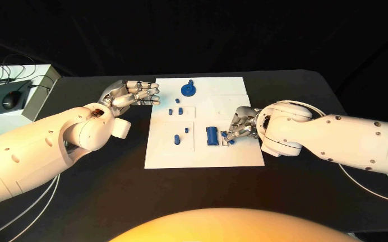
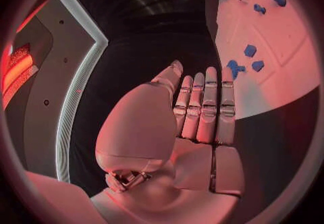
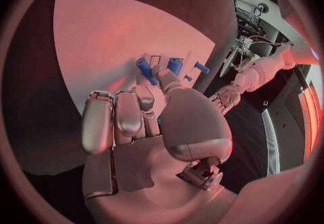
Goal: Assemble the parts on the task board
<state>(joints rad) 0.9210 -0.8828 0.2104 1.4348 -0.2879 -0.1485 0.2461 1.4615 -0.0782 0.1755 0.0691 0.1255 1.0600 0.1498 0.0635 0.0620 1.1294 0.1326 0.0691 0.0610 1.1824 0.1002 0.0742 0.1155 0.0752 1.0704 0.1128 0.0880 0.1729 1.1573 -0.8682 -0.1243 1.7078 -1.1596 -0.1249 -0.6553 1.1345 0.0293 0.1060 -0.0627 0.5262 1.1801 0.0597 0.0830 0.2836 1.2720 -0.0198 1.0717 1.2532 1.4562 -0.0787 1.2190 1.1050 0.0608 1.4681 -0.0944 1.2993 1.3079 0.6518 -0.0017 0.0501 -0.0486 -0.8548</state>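
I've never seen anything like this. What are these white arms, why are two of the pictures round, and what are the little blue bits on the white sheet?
It is a robot with two white arms, each ending in a silver hand. The square picture comes from a camera on its head, looking down at a black table. The two round pictures come from cameras at its wrists, looking along each hand.

In the middle lies a white board with small blue parts on it: a round one at the far end, a longer block nearer the robot, and several little pieces between.

The left hand sits at the board's left edge, fingers straight, holding nothing. The right hand is at the blue block with fingers curled; it grips a small blue piece just beside the block.

A pale box stands at the far left.
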